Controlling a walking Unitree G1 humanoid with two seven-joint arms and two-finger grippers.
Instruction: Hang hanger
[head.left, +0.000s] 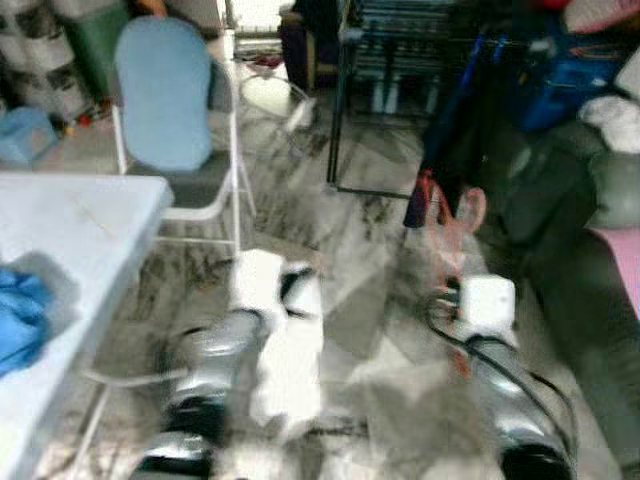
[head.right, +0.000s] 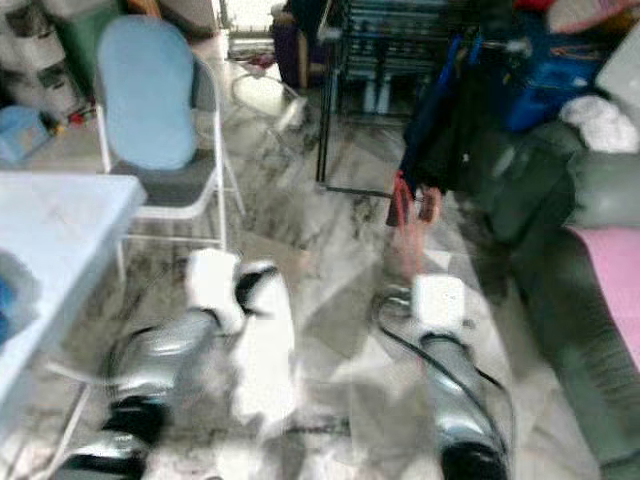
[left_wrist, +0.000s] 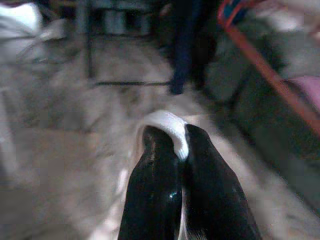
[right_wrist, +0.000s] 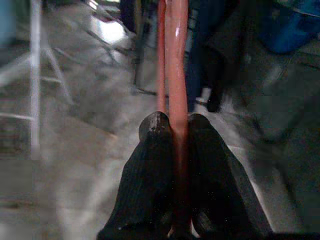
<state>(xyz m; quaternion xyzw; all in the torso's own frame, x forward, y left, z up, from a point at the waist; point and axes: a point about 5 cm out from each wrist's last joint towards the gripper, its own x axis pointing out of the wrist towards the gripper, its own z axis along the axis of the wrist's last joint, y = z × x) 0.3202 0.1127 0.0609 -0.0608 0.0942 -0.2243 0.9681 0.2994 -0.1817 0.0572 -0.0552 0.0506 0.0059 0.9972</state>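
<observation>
1. The left gripper, left of the black metal clothes rack, has its two black fingers pressed together on a white cloth.
2. The right gripper pinches the thin red plastic hanger tight between its fingers; the hanger rises from them toward the rack.
3. Left of the rack stand a white folding chair with a blue backrest and a white table; dark garments hang at its right.

Lived-in home, cluttered room. Marbled tile floor, folding chair with blue pad, white worktop, dark clothes hanging off a black metal rack, grey sofa with a pink cloth on it.
</observation>
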